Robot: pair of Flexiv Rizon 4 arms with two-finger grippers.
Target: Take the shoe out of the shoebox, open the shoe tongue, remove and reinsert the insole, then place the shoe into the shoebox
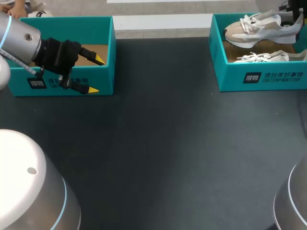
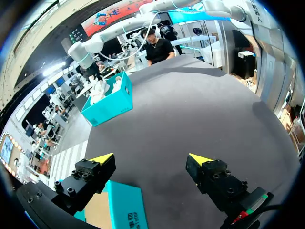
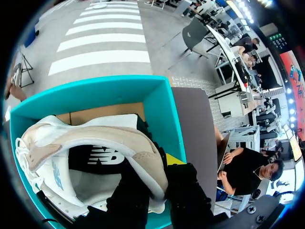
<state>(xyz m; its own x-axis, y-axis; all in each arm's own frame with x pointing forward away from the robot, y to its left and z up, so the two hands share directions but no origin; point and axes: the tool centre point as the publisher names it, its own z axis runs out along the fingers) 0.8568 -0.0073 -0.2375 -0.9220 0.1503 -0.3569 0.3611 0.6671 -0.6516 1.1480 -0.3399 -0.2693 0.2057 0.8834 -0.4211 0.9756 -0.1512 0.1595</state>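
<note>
The shoe (image 1: 254,28), toe toward the middle of the table (image 1: 158,143), is clamped at its heel by the right gripper (image 3: 155,168) inside the shoebox (image 1: 261,79), while the open left gripper (image 1: 95,74) is seen well apart.

A dark table (image 1: 163,143) bears, at its left, a teal box (image 1: 19,86) floored in brown cardboard.

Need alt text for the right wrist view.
The right gripper clamps the heel rim of a beige-and-white sneaker over an open teal cardboard shoebox. A dark grey table runs beside the box.
</note>
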